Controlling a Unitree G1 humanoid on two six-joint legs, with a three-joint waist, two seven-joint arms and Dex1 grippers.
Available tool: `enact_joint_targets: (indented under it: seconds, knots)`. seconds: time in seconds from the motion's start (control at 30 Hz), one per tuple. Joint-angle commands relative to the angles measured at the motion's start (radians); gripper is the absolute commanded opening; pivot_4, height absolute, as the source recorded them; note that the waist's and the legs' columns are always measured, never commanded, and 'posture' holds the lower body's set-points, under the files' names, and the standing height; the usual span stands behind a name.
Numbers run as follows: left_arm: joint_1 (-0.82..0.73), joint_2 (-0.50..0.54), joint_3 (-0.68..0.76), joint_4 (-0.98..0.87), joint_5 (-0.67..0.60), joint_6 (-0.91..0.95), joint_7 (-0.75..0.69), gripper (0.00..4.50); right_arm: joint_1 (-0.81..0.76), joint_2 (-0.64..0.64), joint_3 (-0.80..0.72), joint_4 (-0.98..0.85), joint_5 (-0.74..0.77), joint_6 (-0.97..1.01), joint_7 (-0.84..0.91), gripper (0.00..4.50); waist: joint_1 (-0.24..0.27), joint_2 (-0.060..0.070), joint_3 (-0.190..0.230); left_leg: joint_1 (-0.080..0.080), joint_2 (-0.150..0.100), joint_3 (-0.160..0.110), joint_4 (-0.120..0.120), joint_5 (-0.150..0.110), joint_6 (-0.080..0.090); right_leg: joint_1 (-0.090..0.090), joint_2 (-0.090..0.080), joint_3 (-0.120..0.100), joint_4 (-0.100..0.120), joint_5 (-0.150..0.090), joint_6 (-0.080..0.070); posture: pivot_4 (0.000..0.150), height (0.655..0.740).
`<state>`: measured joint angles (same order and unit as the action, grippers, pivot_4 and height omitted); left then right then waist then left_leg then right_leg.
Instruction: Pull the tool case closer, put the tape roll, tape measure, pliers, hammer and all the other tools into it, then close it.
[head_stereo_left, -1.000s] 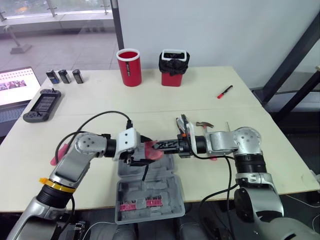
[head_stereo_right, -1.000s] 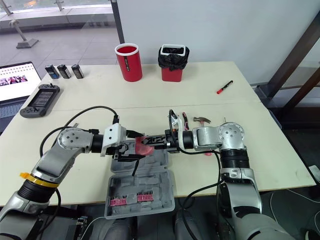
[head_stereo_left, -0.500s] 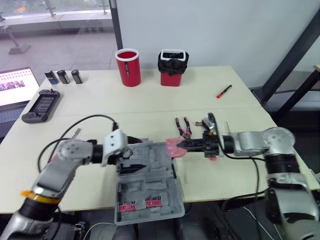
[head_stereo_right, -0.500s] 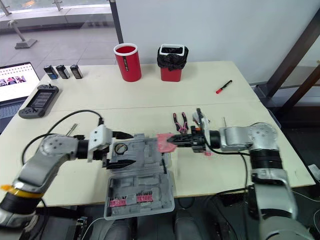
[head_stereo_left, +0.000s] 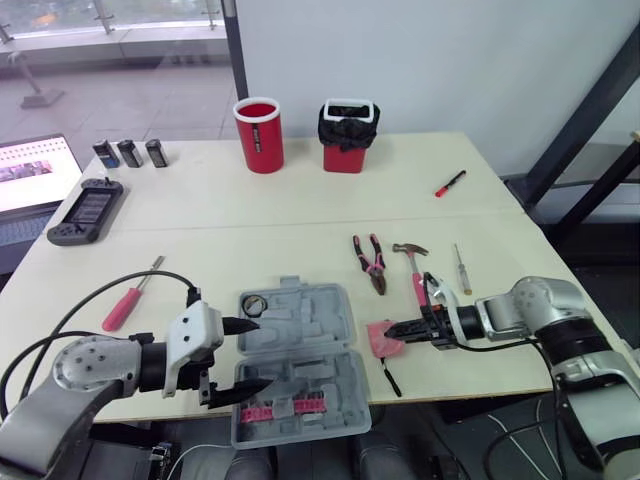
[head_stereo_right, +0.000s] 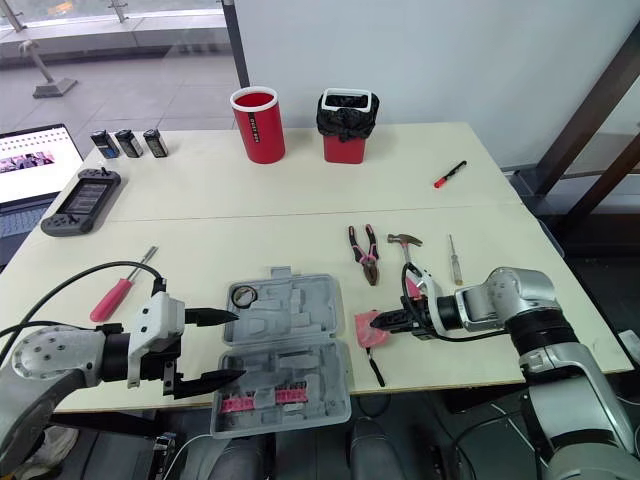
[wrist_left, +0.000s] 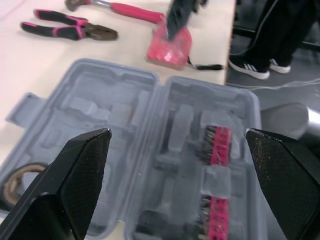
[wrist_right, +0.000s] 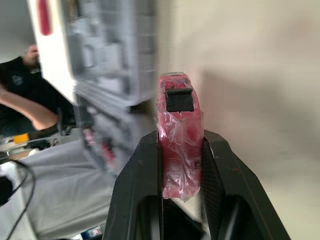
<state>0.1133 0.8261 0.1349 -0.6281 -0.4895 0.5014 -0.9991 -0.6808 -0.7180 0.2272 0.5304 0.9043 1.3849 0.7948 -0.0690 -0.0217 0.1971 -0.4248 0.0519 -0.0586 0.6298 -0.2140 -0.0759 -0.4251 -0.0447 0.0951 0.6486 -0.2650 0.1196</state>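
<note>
tool case (head_stereo_left: 310, 315): grey | tape measure (head_stereo_left: 380, 338): pink | pliers (head_stereo_left: 368, 260): pink-black | hammer (head_stereo_left: 415, 272): pink handle | screwdriver (head_stereo_left: 122, 308): red

The right gripper (head_stereo_right: 382, 322) has carried the tape measure (head_stereo_right: 366, 331) from over the tool case (head_stereo_right: 290, 318) to the table just right of it. The left gripper (head_stereo_right: 237, 346) has drawn back to the case's left edge, fingers spread.

no readable text, no legible labels

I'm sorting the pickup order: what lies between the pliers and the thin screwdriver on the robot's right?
The hammer lies between the pliers and the thin screwdriver, apart from both; both eye views show it.
</note>
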Motion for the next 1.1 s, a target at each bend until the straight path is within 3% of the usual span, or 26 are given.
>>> enact_joint_targets:
  seconds: [0.03, 0.2, 0.3, 0.43, 0.53, 0.73, 0.9, 1.1]
  knots:
    - [0.011, 0.003, -0.009, -0.01, 0.012, -0.026, 0.011, 4.5, -0.026, -0.001, -0.008, 0.028, -0.08, -0.024, 0.065, 1.91, -0.001, 0.0, 0.0, 0.0, 0.0, 0.0, 0.0, 0.0, 0.0, 0.0, 0.0, 0.0, 0.0, 0.0, 0.0, 0.15, 0.74]
    - [0.001, -0.012, -0.013, 0.011, -0.007, -0.065, -0.017, 4.5, -0.027, -0.073, -0.051, -0.033, -0.113, -0.011, 0.153, 4.4, 0.001, 0.0, 0.0, 0.0, 0.0, 0.0, 0.001, 0.0, 0.0, 0.0, 0.0, 0.0, 0.0, 0.0, 0.0, 0.15, 0.74]
    - [-0.01, -0.028, -0.02, 0.014, -0.033, -0.072, -0.025, 4.5, 0.007, -0.144, -0.09, -0.164, -0.132, -0.087, 0.198, 4.47, 0.005, 0.001, 0.0, 0.0, -0.001, 0.0, 0.001, 0.0, 0.0, 0.0, -0.001, 0.0, 0.0, 0.0, 0.0, 0.15, 0.74]
    - [-0.07, -0.078, 0.001, 0.035, -0.126, -0.003, 0.022, 4.5, 0.189, -0.175, -0.192, -0.463, -0.258, -0.544, 0.247, 4.47, 0.008, 0.0, 0.0, 0.0, -0.001, 0.0, 0.0, 0.0, 0.0, 0.0, 0.0, 0.0, -0.001, -0.001, 0.001, 0.15, 0.74]
    - [-0.106, -0.076, -0.01, 0.066, -0.108, -0.02, 0.015, 4.5, 0.248, -0.204, -0.22, -0.578, -0.293, -0.678, 0.322, 4.47, 0.004, 0.001, 0.0, 0.0, 0.0, 0.0, 0.0, 0.0, 0.0, 0.0, 0.0, 0.0, 0.0, -0.001, 0.003, 0.15, 0.74]
    - [-0.134, -0.074, -0.046, 0.1, -0.098, -0.062, -0.021, 4.5, 0.275, -0.252, -0.052, -0.573, -0.564, -1.016, 0.445, 4.47, 0.0, 0.0, 0.0, 0.002, -0.001, 0.002, 0.001, 0.0, 0.0, 0.001, 0.0, 0.002, 0.0, 0.0, 0.001, 0.15, 0.74]
    - [-0.125, -0.076, -0.055, 0.108, -0.071, -0.087, -0.017, 4.5, 0.262, -0.163, 0.03, -0.45, -0.707, -1.304, 0.47, 4.47, 0.0, 0.001, 0.0, 0.001, -0.001, 0.002, 0.001, 0.0, 0.0, 0.001, 0.0, 0.002, 0.0, 0.0, 0.002, 0.15, 0.74]
    - [-0.112, -0.081, -0.037, 0.112, 0.001, -0.162, 0.017, 4.5, 0.213, -0.069, 0.066, -0.287, -0.806, -1.469, 0.464, 4.47, 0.0, 0.001, 0.0, 0.002, -0.001, 0.002, 0.001, 0.0, 0.0, 0.001, 0.0, 0.002, 0.001, 0.0, 0.001, 0.15, 0.74]
